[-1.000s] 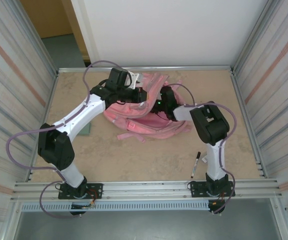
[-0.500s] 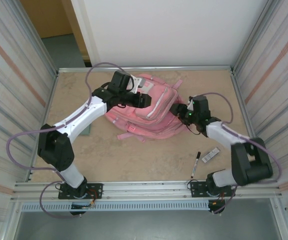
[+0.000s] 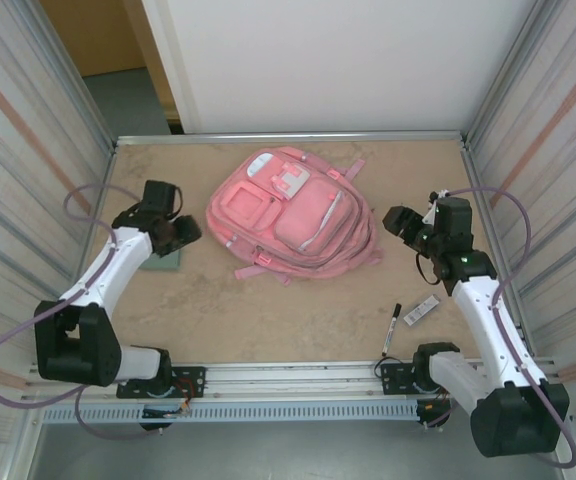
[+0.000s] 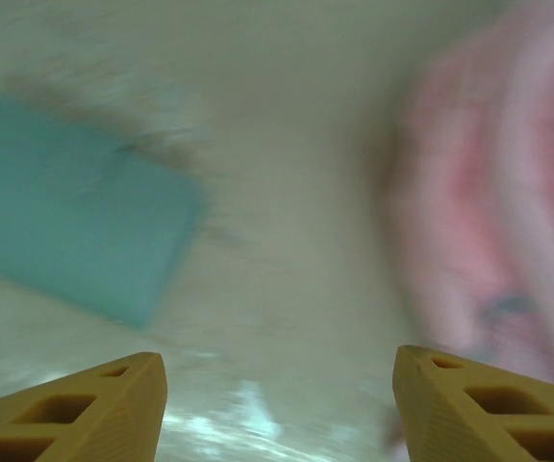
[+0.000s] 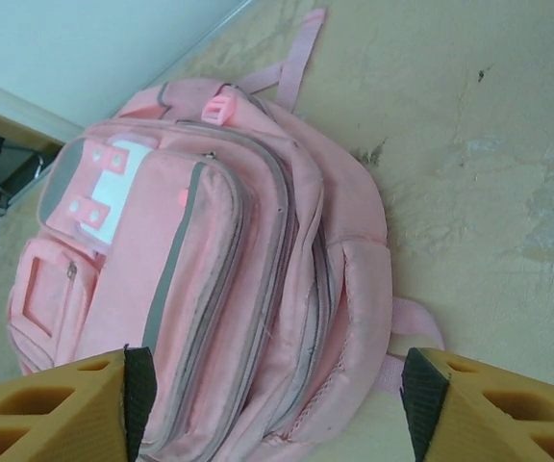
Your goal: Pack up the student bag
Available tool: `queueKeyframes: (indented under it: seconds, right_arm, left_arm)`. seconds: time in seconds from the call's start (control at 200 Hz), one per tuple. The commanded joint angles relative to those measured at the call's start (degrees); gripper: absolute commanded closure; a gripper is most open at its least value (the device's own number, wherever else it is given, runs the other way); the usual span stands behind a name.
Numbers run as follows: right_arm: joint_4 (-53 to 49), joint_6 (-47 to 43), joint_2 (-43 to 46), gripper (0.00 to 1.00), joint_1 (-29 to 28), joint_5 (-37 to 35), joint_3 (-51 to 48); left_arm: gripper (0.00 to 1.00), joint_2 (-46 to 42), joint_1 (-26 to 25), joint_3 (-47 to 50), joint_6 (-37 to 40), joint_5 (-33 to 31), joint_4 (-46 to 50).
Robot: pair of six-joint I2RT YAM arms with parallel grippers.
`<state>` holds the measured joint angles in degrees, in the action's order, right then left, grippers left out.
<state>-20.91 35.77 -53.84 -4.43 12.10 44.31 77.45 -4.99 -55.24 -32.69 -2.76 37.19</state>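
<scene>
Widest of all: the tan table (image 3: 298,310), walled in by ribbed panels on both sides.

On it, in the far half and about midway between the side walls: the student bag (image 3: 293,215), pink, lying flat with its front zip pockets up and its white patch (image 3: 280,178) toward the far wall. Pink straps trailing off its near-left edge and far-right corner. Touched by neither arm.

To its left: the left gripper (image 3: 183,232), low over the table, apart from the bag. Seen from the left wrist, left gripper (image 4: 275,385) with fingertips spread wide and nothing between them; blurred tabletop below.

To its right: the right gripper (image 3: 398,222), facing the bag across a gap of bare table. Seen from the right wrist, right gripper (image 5: 275,395) likewise spread wide and empty, with the bag (image 5: 210,279) in full sight beyond.

Flat on the table under the left gripper: a teal card (image 3: 164,263), partly hidden by the arm; blurred at left (image 4: 65,231) in the left wrist view.

Near the right arm's base: a black marker (image 3: 392,329), and just beside it a small grey bar (image 3: 423,310).
</scene>
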Motion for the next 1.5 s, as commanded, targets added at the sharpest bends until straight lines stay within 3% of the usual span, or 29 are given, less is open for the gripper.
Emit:
queueKeyframes:
  seconds: [0.0, 0.13, 0.22, 0.366, 0.466, 0.596, 0.671, 0.737, 0.892, 1.027, 1.168, 1.418, 1.493]
  right_arm:
    - [-2.6, -3.3, 0.0, 0.31, -1.4, 1.6, 2.3]
    - [-1.9, -3.9, -0.7, 0.31, -4.7, -0.4, 1.7]
    - [-5.0, -5.3, -1.5, 0.31, -5.7, 1.6, 4.0]
    - [-4.3, -5.7, -0.1, 0.31, -8.8, -2.2, 3.0]
    - [-6.1, -5.5, -0.6, 0.32, -9.6, -0.5, 4.8]
    - [-3.6, -5.4, -1.4, 0.32, -13.3, -1.5, 4.5]
    - [-4.7, -3.5, -4.7, 0.32, -15.4, 2.6, 7.6]
    - [-3.7, -2.5, -7.5, 0.32, -18.9, 5.9, 10.0]
    - [-3.5, -4.4, -16.3, 0.33, -29.3, 5.4, 17.4]
    - [-1.4, -6.4, -26.2, 0.34, -34.4, 7.4, 21.8]
    - [0.1, -6.8, -37.6, 0.37, -37.8, 11.1, 27.0]
    - [1.7, -6.1, -48.4, 0.4, -40.5, 13.6, 31.5]
    - [1.1, -6.3, -49.4, 0.4, -40.2, 13.3, 31.8]
  left_arm:
    - [0.37, 3.3, 5.4, 2.2, -0.9, -0.3, -3.9]
    - [0.38, 11.3, 9.2, -1.2, 0.5, -1.2, -4.2]
    - [0.39, 16.0, 9.1, -2.6, 0.4, -1.6, -3.9]
    - [0.43, 19.5, 7.3, -1.1, 0.9, 0.8, -4.7]
    - [0.46, 17.3, 4.1, 2.7, 1.3, -0.4, -5.1]
    - [0.49, 11.6, 1.8, 8.3, 0.9, 2.8, -3.4]
    - [0.52, 6.2, -0.4, 12.4, -3.0, -1.1, 0.0]
    - [0.52, 0.7, -3.1, 16.4, -5.1, -1.2, 0.3]
    - [0.52, -8.6, -9.4, 18.2, -8.3, 0.2, 4.7]
    - [0.52, -7.6, -14.1, 17.7, -10.0, 6.4, 5.2]
    - [0.52, -6.7, -23.8, 19.2, -16.5, 2.2, 5.1]
    - [0.53, -8.9, -25.4, 23.2, -19.8, 5.2, 3.8]
    - [0.56, -10.1, -29.1, 24.7, -23.6, 2.6, 3.7]
